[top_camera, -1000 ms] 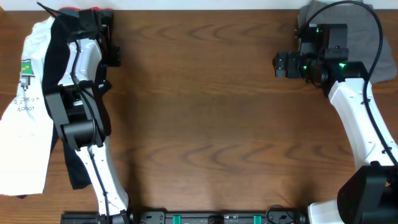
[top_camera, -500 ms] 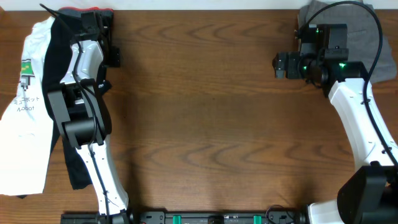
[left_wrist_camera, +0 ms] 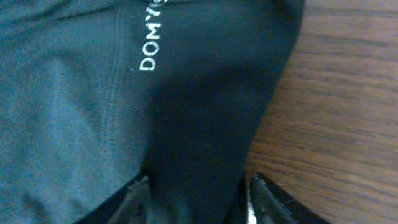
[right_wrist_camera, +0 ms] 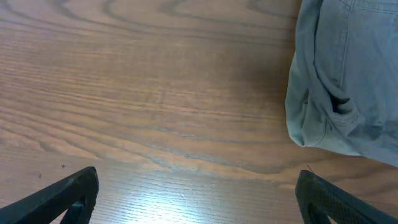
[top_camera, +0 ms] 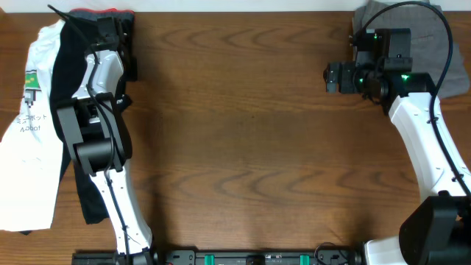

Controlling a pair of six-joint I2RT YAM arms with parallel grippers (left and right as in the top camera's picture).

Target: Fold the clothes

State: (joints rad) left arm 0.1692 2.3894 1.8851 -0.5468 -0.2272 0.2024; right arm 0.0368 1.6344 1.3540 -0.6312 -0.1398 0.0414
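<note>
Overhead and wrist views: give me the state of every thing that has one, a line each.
black trousers, laid out long, unfolded, partly over the T-shirt
white T-shirt, spread flat, print up, unfolded
grey shorts, rumpled, untouched
left gripper, jaws astride a fold of the trousers, grip unclear
right gripper, open wide, empty

Wood-grain desk (right_wrist_camera: 155,93) across most of the view, pale glare low in the middle. Grey shorts (right_wrist_camera: 348,74) bunched at the right, seamed edge folded under. Tool (right_wrist_camera: 202,196) spread wide, dark fingers (right_wrist_camera: 68,193) in the near corners, bare wood between, the right one near the shorts but apart.
</note>
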